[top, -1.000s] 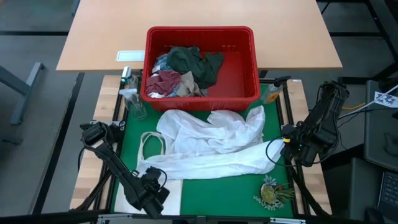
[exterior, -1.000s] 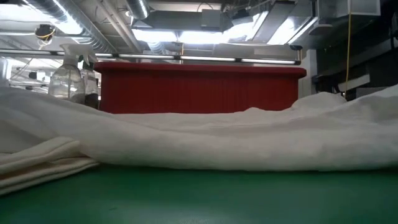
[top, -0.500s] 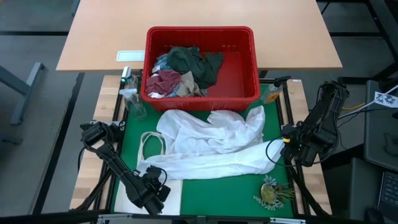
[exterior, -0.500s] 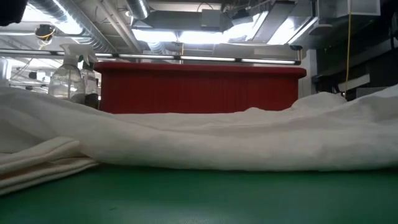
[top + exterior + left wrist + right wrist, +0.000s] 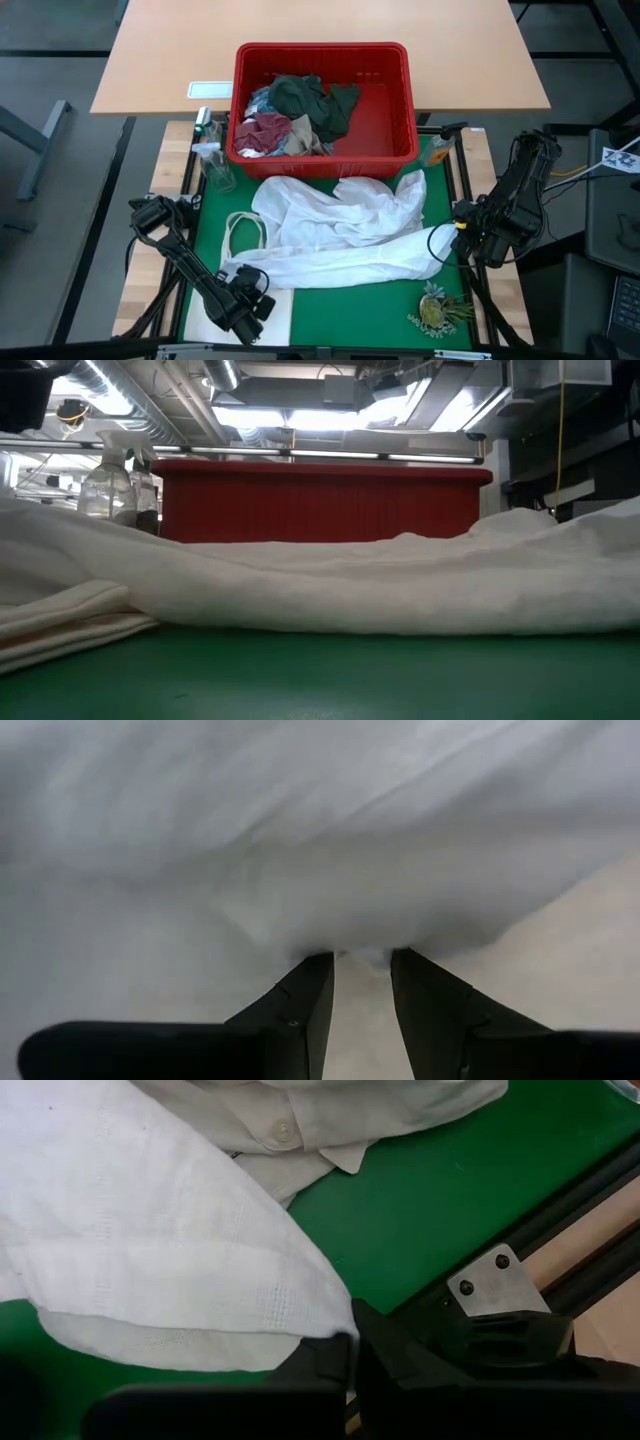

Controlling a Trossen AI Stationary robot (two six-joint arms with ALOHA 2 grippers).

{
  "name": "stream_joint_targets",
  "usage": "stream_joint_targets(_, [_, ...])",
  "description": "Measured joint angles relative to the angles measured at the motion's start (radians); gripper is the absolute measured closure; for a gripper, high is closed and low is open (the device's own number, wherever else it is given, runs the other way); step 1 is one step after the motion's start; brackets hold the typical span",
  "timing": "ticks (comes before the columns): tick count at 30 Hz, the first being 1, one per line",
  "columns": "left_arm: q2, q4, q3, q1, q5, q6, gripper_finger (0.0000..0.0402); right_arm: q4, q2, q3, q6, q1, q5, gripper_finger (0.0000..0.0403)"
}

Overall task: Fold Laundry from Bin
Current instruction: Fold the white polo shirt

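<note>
The red bin [image 5: 385, 115] stands at the far side of the green mat and holds dark green, maroon and pale laundry [image 5: 300, 112]. A white garment [image 5: 340, 235] lies spread and rumpled on the mat in front of it. My left gripper [image 5: 250, 300] points down at the garment's near left edge, open, with its fingertips [image 5: 362, 960] at the cloth's edge. My right gripper [image 5: 458, 232] is at the garment's right end, shut on it [image 5: 350, 1338]. In the low view the fingers of both grippers are out of frame. My left gripper has its two fingertips [image 5: 315, 970] right at the white garment's near edge [image 5: 365, 952], coming from above. I cannot tell whether they touch it. My right gripper pinches a corner of the white garment's right end [image 5: 335, 1325] at its fingertips, pointing steeply down. The rest of the cloth lies slack on the mat.
A flat white tote bag [image 5: 283, 312] lies under the garment's left end, its handles [image 5: 243, 232] looping out. Spray bottles [image 5: 213, 160] stand by the bin's left corner. A small plant-like item [image 5: 437, 308] lies at the near right, and a tan table [image 5: 160, 60] stands beyond.
My left gripper has sunk toward the white garment's near left edge, its fingers no wider or narrower. The garment and my right gripper have kept still.
</note>
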Motion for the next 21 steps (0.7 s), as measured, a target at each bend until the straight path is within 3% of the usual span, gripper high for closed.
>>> stream_joint_targets(7, [0.000, 0.066, -0.002, 0.001, -0.059, 0.084, 0.0303, 0.000, 0.000, 0.000, 0.000, 0.000, 0.000, 0.0397])
stream_joint_targets(21, [0.000, 0.103, -0.002, 0.002, -0.110, 0.086, 0.0303, 0.000, 0.000, 0.000, 0.000, 0.000, 0.000, 0.0397])
